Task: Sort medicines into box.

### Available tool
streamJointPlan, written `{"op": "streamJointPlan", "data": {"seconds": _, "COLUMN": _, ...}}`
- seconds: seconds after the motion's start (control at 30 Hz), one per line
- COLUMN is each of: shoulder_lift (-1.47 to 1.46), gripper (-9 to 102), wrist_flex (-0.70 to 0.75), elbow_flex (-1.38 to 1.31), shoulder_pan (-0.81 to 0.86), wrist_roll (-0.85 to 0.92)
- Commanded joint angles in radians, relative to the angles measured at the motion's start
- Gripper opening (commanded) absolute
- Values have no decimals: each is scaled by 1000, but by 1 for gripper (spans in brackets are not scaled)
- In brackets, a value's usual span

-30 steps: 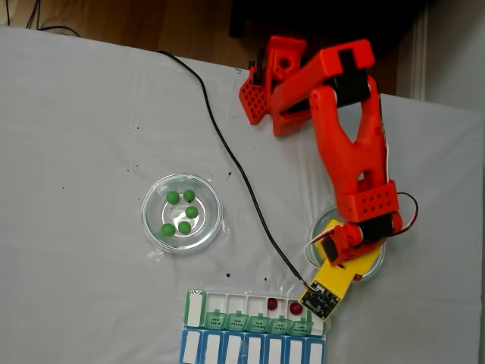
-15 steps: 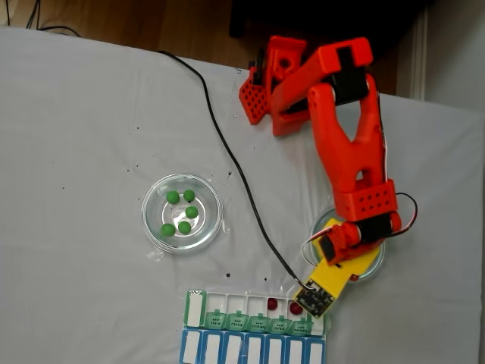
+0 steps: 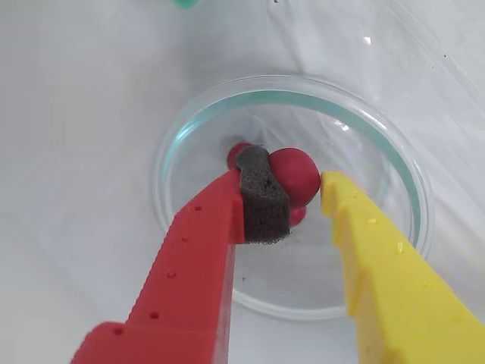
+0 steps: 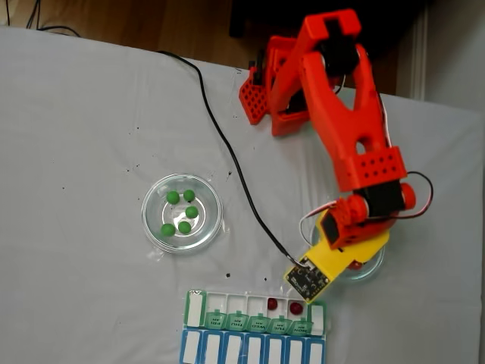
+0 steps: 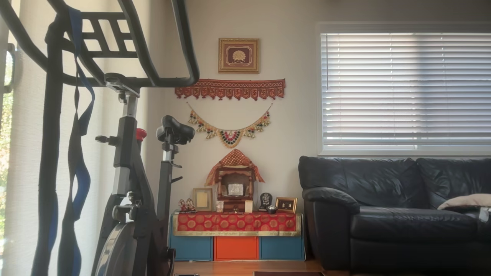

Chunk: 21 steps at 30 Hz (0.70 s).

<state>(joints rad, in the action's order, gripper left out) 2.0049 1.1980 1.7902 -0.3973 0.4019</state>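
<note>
While box (image 4: 254,312) lid labels blur unreadable, end effector (image 3: 303,199) pinches red ball (image 3: 294,176).

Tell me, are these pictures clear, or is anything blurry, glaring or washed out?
Wrist view: the end effector and dark red ball are fairly sharp, the glass dish rim glints, and the cloth behind is washed out. Fixed view: soft and even, lid labels on the box unreadable. Other view: bright blinds leave the exercise bike nearly silhouetted.
</note>
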Motion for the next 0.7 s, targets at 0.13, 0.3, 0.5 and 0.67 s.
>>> {"op": "streamJointPlan", "data": {"seconds": 0.13, "shoulder_lift": 38, "gripper": 1, "wrist_flex": 43, "elbow_flex": -190, "shoulder_pan": 77, "wrist_roll": -46}}
{"op": "streamJointPlan", "data": {"seconds": 0.3, "shoulder_lift": 61, "gripper": 1, "wrist_flex": -20, "elbow_flex": -166, "shoulder_pan": 158, "wrist_roll": -87}}
{"op": "streamJointPlan", "data": {"seconds": 0.5, "shoulder_lift": -34, "gripper": 1, "wrist_flex": -75, "elbow_flex": -206, "shoulder_pan": 256, "wrist_roll": -69}}
{"op": "streamJointPlan", "data": {"seconds": 0.67, "shoulder_lift": -60, "gripper": 1, "wrist_flex": -97, "elbow_flex": -215, "shoulder_pan": 304, "wrist_roll": -60}}
